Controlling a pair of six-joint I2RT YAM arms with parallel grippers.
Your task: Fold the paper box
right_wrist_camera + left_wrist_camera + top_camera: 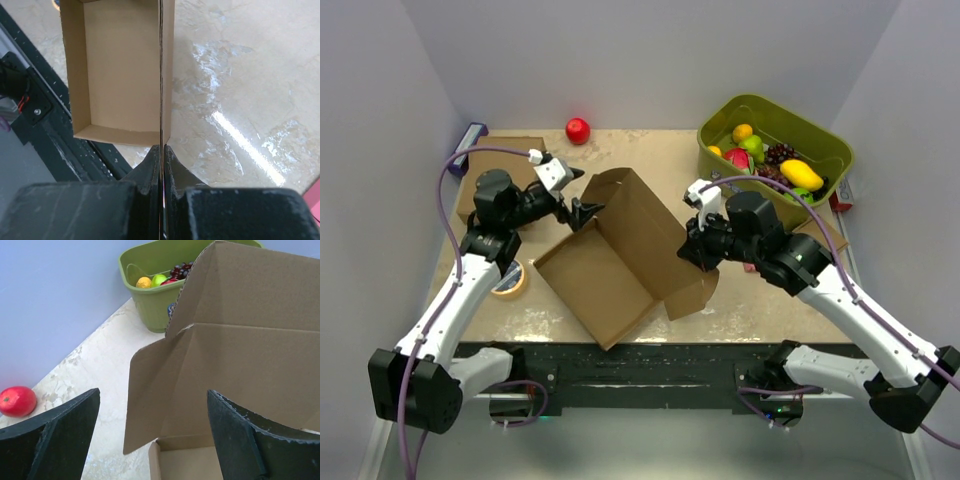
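The paper box [595, 280] lies in the middle of the table, a brown cardboard tray with its lid panel [635, 215] raised at an angle. My left gripper [582, 196] stands open at the lid's left end. In the left wrist view its fingers [60, 435] are spread wide, with the lid's side flap [150, 390] and a tray corner just ahead between them, touching neither. My right gripper [689, 252] is shut on the box's raised lid panel. That panel shows edge-on between the closed fingers [155, 160] of the right gripper [161, 150], with the tray [115, 70] beyond.
A green basket [820, 135] of toy fruit stands at the back right. A red ball-like fruit [578, 130] lies at the back wall. A flat cardboard piece [505, 160] lies at the back left, and a tape roll [510, 281] sits by the left arm.
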